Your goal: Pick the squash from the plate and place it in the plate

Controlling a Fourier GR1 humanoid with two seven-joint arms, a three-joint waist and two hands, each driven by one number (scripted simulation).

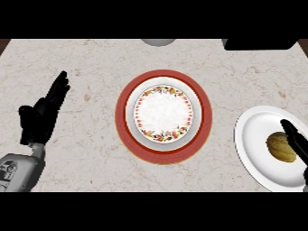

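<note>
lying on the white plate (259,149) at the worktop's (83,58) right, the squash (281,146) is partly covered by the right robot hand (303,149), fingers straight and cut off by the frame's edge. left robot hand (43,115) rests open, fingers up, beside the floral plate (163,113).

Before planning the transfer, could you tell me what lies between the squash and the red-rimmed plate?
In the head view, only white plate surface and bare counter separate squash from red-rimmed plate.

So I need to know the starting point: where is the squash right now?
In the head view the squash lies on the white plate at the counter's right side, right of the red-rimmed plate, with the right robot hand beside it.
</note>
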